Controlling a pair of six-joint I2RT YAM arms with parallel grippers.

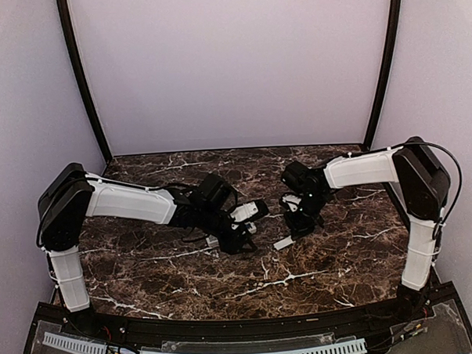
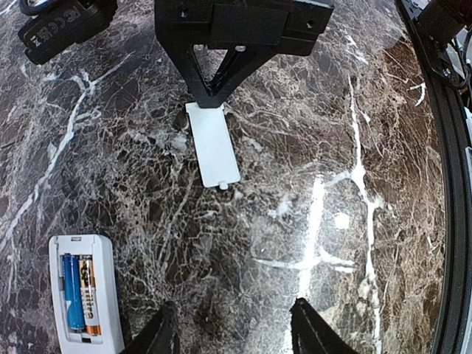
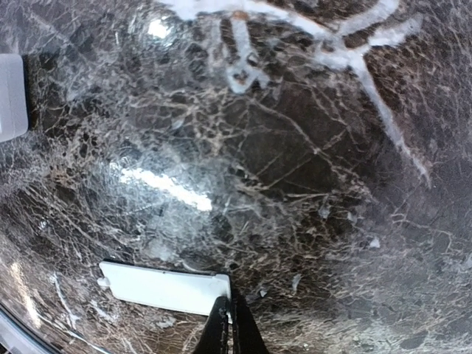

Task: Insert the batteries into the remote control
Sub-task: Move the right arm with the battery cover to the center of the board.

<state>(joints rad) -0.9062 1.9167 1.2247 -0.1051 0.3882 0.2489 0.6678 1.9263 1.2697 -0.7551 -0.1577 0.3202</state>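
Brown marble-patterned counter is carrying everything here. The remote control is lying back-up on it, showing in the lower left corner of the left wrist view, with its battery recess uncovered. The batteries are sitting side by side inside that recess, a blue one next to an orange and black one, both running lengthwise along the remote.

The left claw is hanging released just to the right of the remote, its two fingers standing well apart over bare counter with nothing between them.

A small flat pale cover is lying on the counter well apart from the remote, between the two arms. The right claw is clenched, its fingertips pressed together and coming down on one short end of the cover. Whether it is actually pinching the cover or only touching it, I cannot tell.
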